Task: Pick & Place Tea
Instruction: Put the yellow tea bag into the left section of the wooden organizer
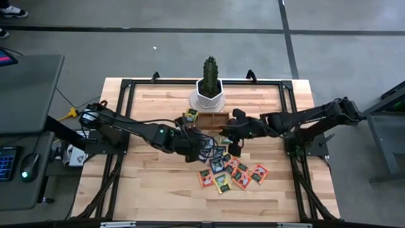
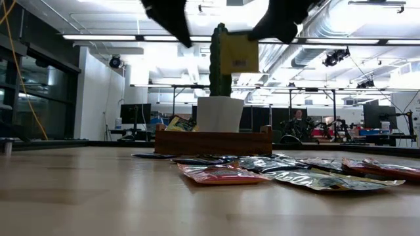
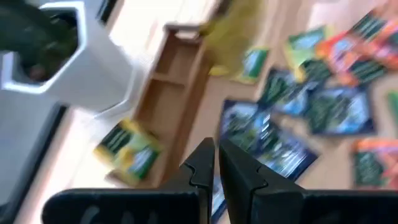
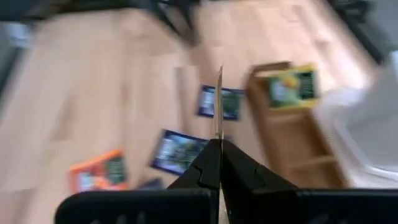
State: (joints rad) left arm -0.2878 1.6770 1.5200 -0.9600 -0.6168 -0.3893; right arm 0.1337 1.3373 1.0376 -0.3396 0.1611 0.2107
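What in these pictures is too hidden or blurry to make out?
- Sachet labels: left wrist view, motion blur.
- Tray contents: low view, its front wall hides the compartments.
- Yellow sachet in the right gripper: right wrist view, seen edge-on.
- Sachets under the arms: high view, left gripper covers them.

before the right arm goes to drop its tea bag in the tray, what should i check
1. Grip: right gripper is shut on the yellow tea bag, lifted off the table: ok.
2. Room in the tray: one yellow bag in an end compartment, the other two bare: ok.
3. Left gripper: over the pile of tea bags, close beside the right one: not ok.
4. Clearance from the plant pot behind the tray: ok.
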